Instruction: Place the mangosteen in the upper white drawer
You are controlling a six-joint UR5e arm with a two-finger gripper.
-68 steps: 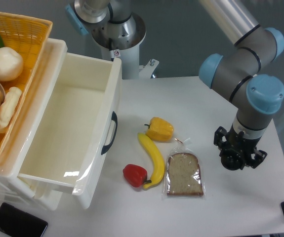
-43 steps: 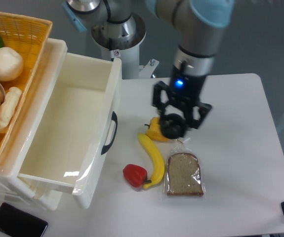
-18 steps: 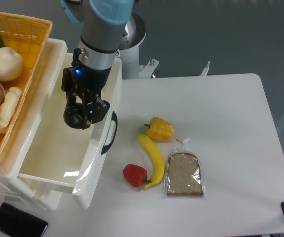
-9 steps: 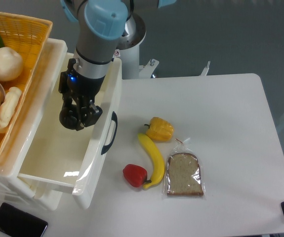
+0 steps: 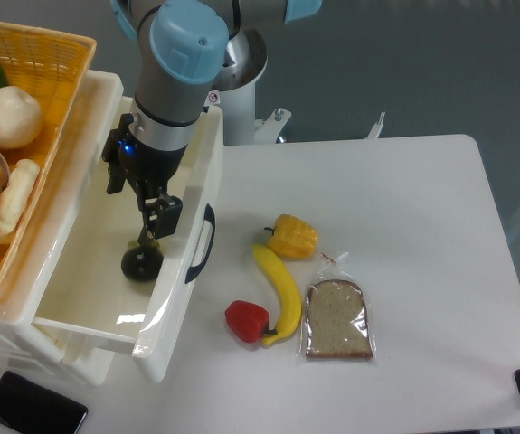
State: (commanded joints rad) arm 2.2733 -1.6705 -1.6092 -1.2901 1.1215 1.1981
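The mangosteen (image 5: 141, 263), a glossy black-purple ball, lies inside the upper white drawer (image 5: 106, 298), near its right wall and close to the front. The drawer is pulled open, with a dark curved handle (image 5: 203, 244) on its front. My gripper (image 5: 139, 209) hangs over the drawer just above the mangosteen, open and empty, apart from the fruit.
A yellow wicker basket (image 5: 56, 54) with vegetables sits on top at the left. On the table lie a yellow pepper (image 5: 294, 236), a banana (image 5: 279, 289), a red pepper (image 5: 246, 320) and bagged bread (image 5: 337, 319). A black phone (image 5: 32, 408) lies at the front left.
My gripper carried the mangosteen from the table's right side over to the drawer. It has opened, and the mangosteen has dropped onto the drawer floor.
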